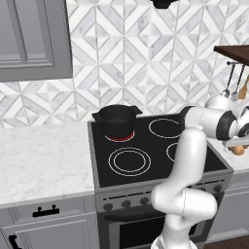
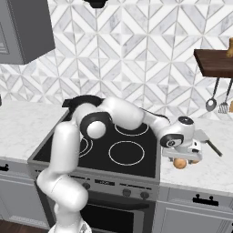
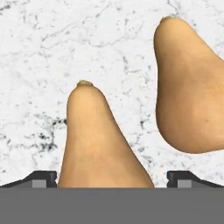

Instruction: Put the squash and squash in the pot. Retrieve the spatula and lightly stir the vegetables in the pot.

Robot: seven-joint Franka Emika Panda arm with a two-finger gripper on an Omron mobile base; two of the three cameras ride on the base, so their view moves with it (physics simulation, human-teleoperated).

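A black glass stove top [image 1: 146, 160] with white burner rings sits between two stretches of white marble surface [image 1: 44, 160]. Behind runs a grey-and-white chevron tile wall [image 2: 136, 50]. A grey upper cabinet [image 1: 29, 39] hangs at the left. At the right, a dark wooden shelf [image 2: 214, 63] carries a hanging round-bowled steel spoon [image 2: 211, 103]

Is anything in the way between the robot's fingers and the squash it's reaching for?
Nothing visible. The open gripper is right over the nearer squash, which sits between its fingertips on the marble counter. The second squash lies beside it, apart.
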